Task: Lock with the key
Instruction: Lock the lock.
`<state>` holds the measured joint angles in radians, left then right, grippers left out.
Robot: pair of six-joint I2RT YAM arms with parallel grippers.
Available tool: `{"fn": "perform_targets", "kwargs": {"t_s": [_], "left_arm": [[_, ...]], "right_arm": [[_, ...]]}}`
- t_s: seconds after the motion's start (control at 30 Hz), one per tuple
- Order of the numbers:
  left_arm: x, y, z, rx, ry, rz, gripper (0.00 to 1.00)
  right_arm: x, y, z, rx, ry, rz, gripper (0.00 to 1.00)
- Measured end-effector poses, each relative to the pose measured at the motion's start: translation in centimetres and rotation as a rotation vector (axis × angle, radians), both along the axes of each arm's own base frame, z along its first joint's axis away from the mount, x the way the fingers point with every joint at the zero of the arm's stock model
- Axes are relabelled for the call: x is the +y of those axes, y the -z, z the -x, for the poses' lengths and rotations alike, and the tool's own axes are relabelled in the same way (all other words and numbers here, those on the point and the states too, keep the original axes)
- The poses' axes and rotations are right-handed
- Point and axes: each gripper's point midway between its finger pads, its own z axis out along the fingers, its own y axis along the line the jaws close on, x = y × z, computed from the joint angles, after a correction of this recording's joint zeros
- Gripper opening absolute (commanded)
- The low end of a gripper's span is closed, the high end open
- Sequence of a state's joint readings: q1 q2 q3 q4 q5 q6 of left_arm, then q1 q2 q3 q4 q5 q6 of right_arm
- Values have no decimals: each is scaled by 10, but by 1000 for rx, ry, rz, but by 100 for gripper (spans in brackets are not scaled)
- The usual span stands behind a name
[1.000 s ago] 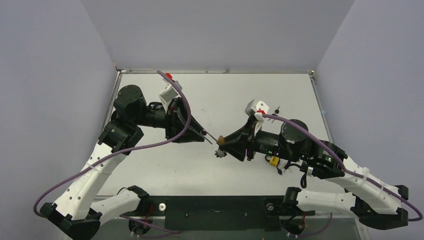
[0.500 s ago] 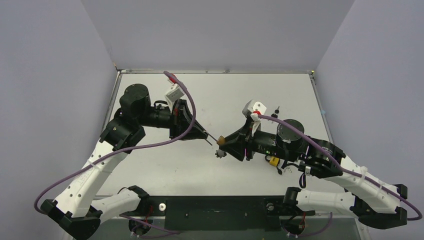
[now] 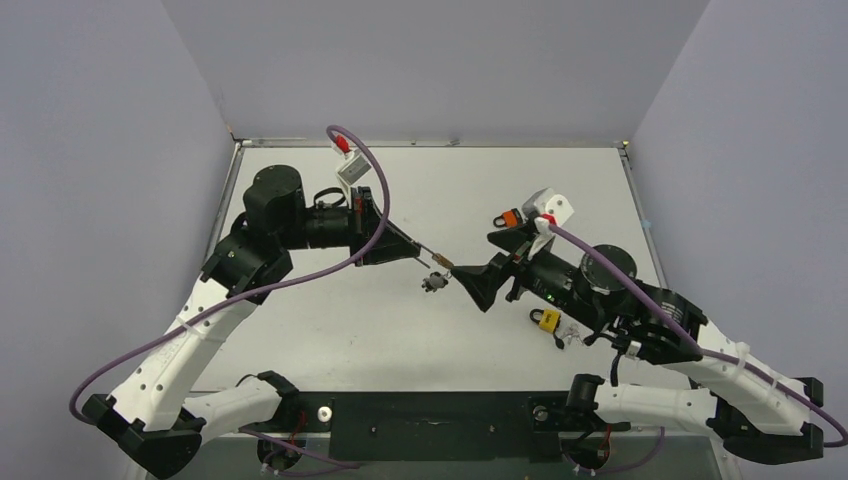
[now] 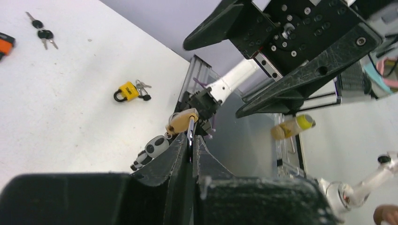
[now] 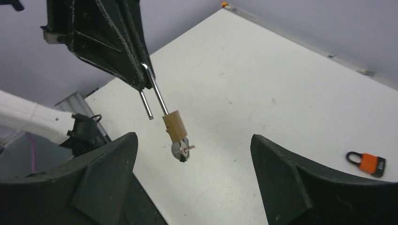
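Top external shows the left gripper (image 3: 412, 250) reaching over the middle of the table (image 3: 330, 330), its fingers pinched tight on the steel shackle (image 5: 157, 96) of a tan padlock (image 3: 441, 262), which hangs in the air off the fingertips toward 4 o'clock. In the right wrist view the shackle stands open: its short leg ends free beside the long one, and the tan body sits at the long leg's lower end. A key bunch (image 5: 180, 150) dangles beneath the body; whether a key sits in the keyhole I cannot tell. The left wrist view adds a black-and-white charm (image 4: 152, 147) hanging with the bunch. The right gripper (image 3: 480, 268) is at 3 o'clock of the padlock, just beside it but apart, fingers spread wide and holding nothing. On the table lie a yellow padlock (image 3: 545, 320) at 4 o'clock, an orange padlock (image 3: 509, 216) at 2 o'clock, and loose keys (image 4: 41, 33).
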<state>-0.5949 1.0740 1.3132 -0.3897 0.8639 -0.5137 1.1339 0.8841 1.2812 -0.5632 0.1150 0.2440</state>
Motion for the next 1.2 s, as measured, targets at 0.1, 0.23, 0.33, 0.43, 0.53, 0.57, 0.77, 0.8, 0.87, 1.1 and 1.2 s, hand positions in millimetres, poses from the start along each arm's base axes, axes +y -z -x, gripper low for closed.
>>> {"fn": "perform_targets", "kwargs": {"t_s": [0.1, 0.23, 0.33, 0.43, 0.53, 0.57, 0.77, 0.8, 0.87, 1.1, 1.2], "left_arm": [[0, -10, -8, 22, -68, 15, 0], [2, -34, -12, 19, -135, 70, 0], [6, -53, -11, 11, -168, 117, 0], [10, -74, -9, -8, -190, 163, 0], [15, -94, -4, -38, -198, 209, 0], [17, -99, -1, -46, -198, 220, 0], [24, -111, 10, -70, -201, 251, 0], [25, -112, 10, -73, -206, 255, 0], [27, -114, 11, -71, -210, 259, 0], [29, -117, 10, -55, -234, 272, 0], [30, -118, 8, -42, -249, 279, 0]], "right_arm": [[-21, -13, -10, -71, 93, -56, 88], [-35, -34, -14, -150, 139, -123, 88], [-30, -49, -14, -189, 120, -165, 86], [-20, -56, -12, -212, 79, -176, 86], [-7, -63, -11, -233, 17, -190, 84], [-4, -64, -14, -235, 5, -195, 84], [14, -80, -27, -213, -130, -272, 83], [18, -81, -26, -202, -167, -281, 83], [27, -84, -20, -189, -242, -297, 82], [44, -97, 6, -159, -465, -352, 79], [45, -102, 14, -157, -509, -373, 77]]}}
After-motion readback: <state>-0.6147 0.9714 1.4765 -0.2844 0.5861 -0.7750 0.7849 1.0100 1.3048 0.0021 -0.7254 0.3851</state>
